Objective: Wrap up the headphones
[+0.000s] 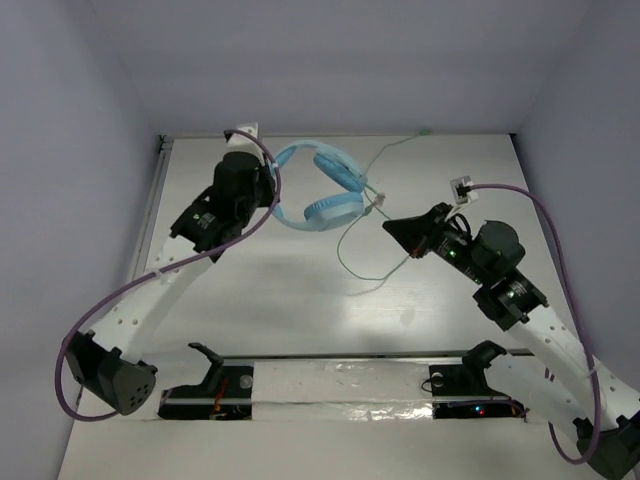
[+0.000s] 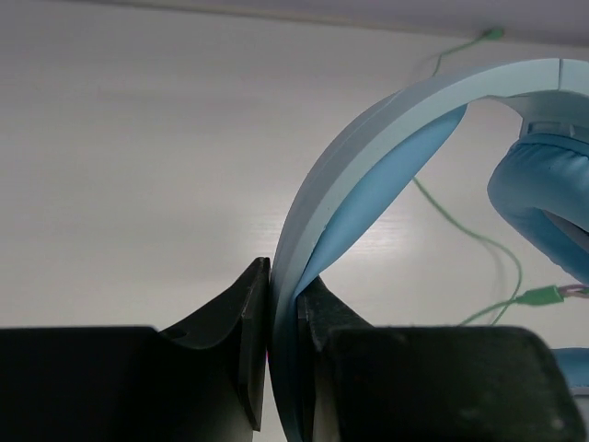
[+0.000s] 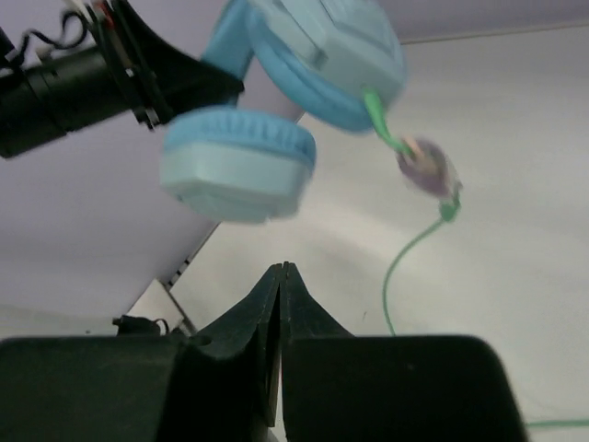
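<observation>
The light blue headphones hang above the table at the back centre, held by their headband. My left gripper is shut on the headband, as the left wrist view shows. The thin pale-green cable runs from the earcups in a loop down onto the table and back toward the far wall. My right gripper is shut and empty, just right of the earcups; in its wrist view the earcups and the cable plug hang above its tips.
Purple robot cables arc over both arms. A metal rail runs along the table's left edge. Two black stands sit on a strip at the near edge. Walls enclose the table on three sides.
</observation>
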